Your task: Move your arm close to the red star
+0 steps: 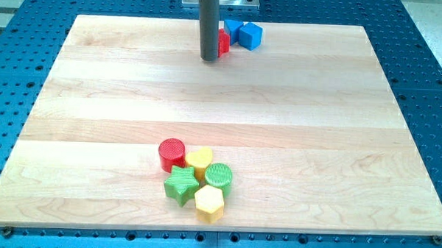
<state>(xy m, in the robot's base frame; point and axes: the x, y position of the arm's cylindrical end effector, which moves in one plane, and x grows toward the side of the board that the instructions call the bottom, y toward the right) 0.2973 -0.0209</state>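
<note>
Handless, my tip (209, 59) seems to touch a half-hidden red block (224, 42) at the view's top, beside a blue cube (250, 35).

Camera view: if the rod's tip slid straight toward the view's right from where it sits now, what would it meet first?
My tip would almost at once meet the partly hidden red block beside it, shape unclear, probably the red star. The blue cube lies farther right, though depth is uncertain.
</note>
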